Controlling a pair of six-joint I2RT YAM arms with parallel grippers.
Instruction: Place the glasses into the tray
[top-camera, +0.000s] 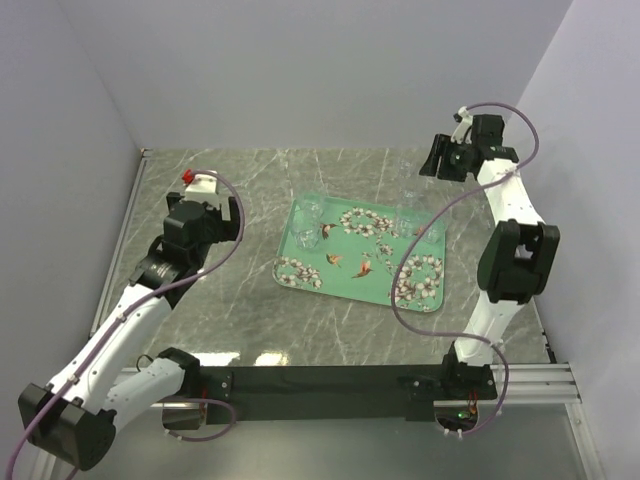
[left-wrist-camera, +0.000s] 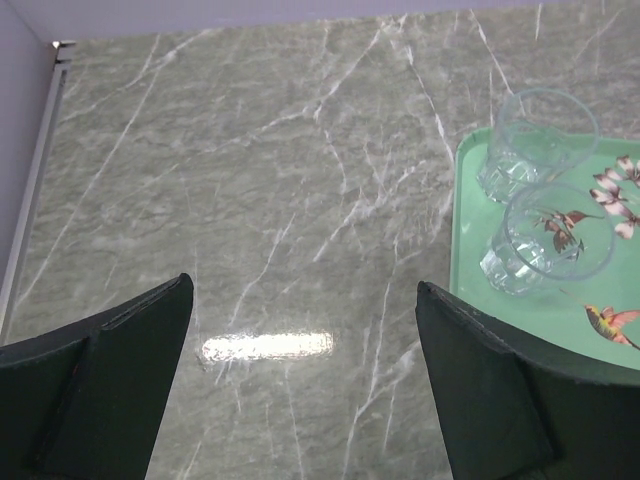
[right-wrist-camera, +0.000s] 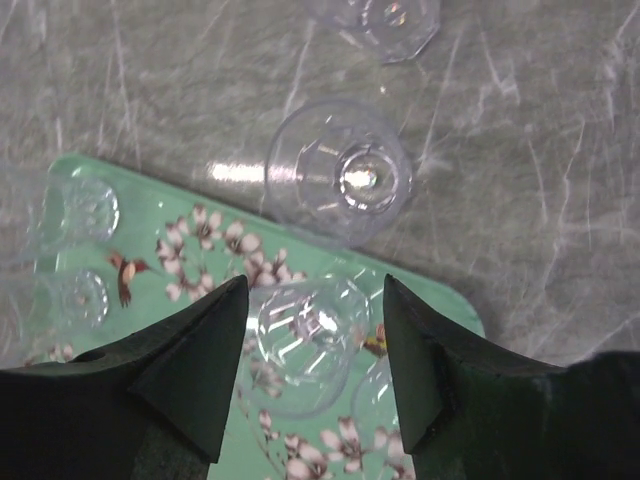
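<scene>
Our right claw (right-wrist-camera: 315, 288) hangs partly open and grips nothing. Our left claw (left-wrist-camera: 302, 288) gapes at its widest, also bare. We see the marble table (top-camera: 230, 300) with the green tray (top-camera: 345, 283) at the middle of the overhead frame. Two glasses (left-wrist-camera: 538, 135) stand upright in the tray's upper-left corner. Two other glasses sit near its upper-right corner, below the right claw. Two more rest on the table beyond that corner, one glass (right-wrist-camera: 340, 180) just beside the rim.

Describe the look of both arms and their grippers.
The left arm and right arm have white links, black joints and a mauve cable each. The left gripper and right gripper each carry two black, wedge-shaped fingers.
</scene>
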